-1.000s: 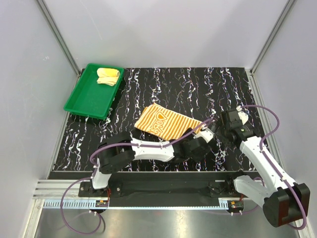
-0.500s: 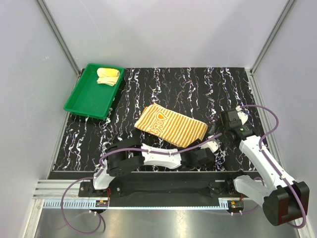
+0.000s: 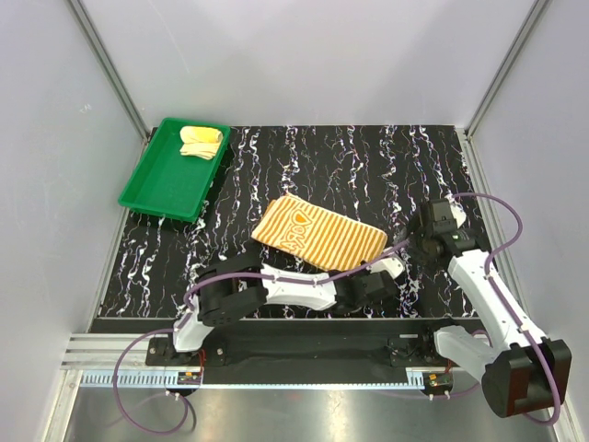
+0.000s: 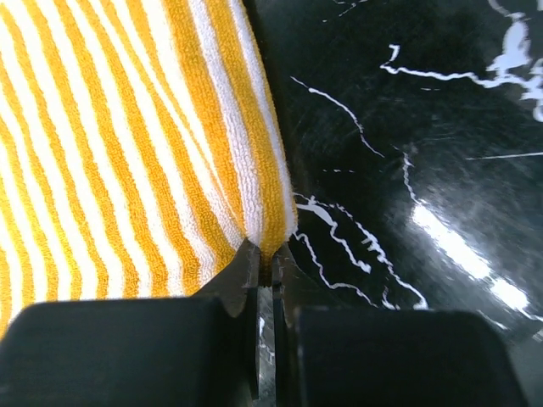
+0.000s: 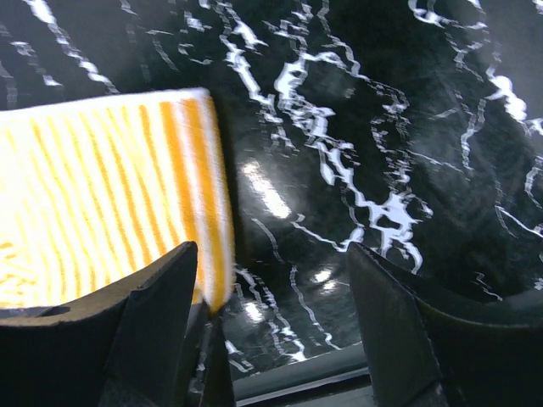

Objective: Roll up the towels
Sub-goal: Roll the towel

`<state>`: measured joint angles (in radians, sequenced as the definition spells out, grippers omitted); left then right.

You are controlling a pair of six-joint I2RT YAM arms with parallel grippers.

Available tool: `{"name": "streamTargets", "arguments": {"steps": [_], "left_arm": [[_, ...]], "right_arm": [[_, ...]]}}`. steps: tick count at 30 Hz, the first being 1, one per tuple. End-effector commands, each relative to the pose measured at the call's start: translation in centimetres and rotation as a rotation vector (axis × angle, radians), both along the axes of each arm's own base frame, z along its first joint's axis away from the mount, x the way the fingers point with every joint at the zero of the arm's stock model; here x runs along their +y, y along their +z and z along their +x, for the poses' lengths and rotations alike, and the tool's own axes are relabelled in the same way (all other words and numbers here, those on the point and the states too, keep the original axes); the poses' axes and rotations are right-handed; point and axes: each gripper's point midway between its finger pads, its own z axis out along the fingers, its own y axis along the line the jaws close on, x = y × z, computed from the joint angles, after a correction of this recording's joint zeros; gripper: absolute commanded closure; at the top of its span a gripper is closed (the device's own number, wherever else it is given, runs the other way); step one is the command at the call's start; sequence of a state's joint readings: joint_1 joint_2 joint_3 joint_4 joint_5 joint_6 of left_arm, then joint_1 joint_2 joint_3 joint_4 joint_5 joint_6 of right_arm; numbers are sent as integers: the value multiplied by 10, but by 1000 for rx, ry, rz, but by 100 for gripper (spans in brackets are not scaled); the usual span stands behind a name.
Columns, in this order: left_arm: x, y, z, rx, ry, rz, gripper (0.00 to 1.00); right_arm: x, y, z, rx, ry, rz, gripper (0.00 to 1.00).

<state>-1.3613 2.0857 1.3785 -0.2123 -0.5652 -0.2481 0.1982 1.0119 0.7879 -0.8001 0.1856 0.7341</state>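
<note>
1. The bench (image 3: 350, 166) is black and glossy with thin white veins like marble. In the wrist views it shows bright spots of reflected light.
2. The striped towel (image 3: 317, 235) lies flat near the middle of the bench, orange-and-cream side up, with its long side set obliquely.
3. The left pincer (image 4: 265, 254) is closed at the near right corner of the striped towel (image 4: 127, 144), and the tip of that corner is nipped between its fingers.
4. The right pincer (image 5: 271, 297) stands just to the right of the striped towel (image 5: 93, 186). Its jaws are wide apart with only bare bench between them, and one finger is beside the towel's short edge.
5. The green tray (image 3: 161, 184) sits well apart from the striped towel, to its far left, at the corner of the bench.
6. The pale yellow towel (image 3: 201, 141) lies bunched at the far end of the tray.
7. Pale grey walls (image 3: 304, 55) close the space behind the striped towel and on both its sides, with metal posts (image 3: 101, 55) in the corners.
8. A metal rail (image 3: 276, 378) runs on the near side of the striped towel, under the bases of the arms.
</note>
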Motion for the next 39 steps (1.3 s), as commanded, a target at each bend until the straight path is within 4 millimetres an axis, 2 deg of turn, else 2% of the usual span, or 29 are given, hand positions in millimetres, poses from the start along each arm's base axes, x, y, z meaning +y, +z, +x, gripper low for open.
{"name": "streamTargets", "arguments": {"steps": [1,6,9,11,13,17,18,20,25,32,35,39], "left_arm": [[-12,38,-13,116,1,-170,100],[-15,65,-24,244,9,-319,100],[-13,73,-26,328,28,-408,100],[-16,79,-26,379,47,-477,100],[-10,78,-26,444,68,-518,100],[-7,80,-24,522,107,-592,100],[-1,75,-26,555,119,-593,100],[-4,83,-24,599,148,-674,100],[14,79,-21,701,279,-760,100],[34,98,-7,737,393,-895,100],[44,98,-3,759,440,-937,100],[52,87,-2,788,490,-945,100]], "right_arm": [[9,30,24,-99,58,61,23],[16,54,35,-163,75,124,23],[19,64,42,-183,78,145,23],[27,68,43,-190,106,188,23],[32,69,43,-189,120,217,23],[44,65,41,-191,152,277,23],[46,65,41,-192,159,290,23],[52,61,39,-185,174,324,23],[67,56,34,-185,214,407,23],[82,43,29,-188,238,510,25],[87,43,29,-197,249,541,25],[93,41,27,-195,268,580,25]]}}
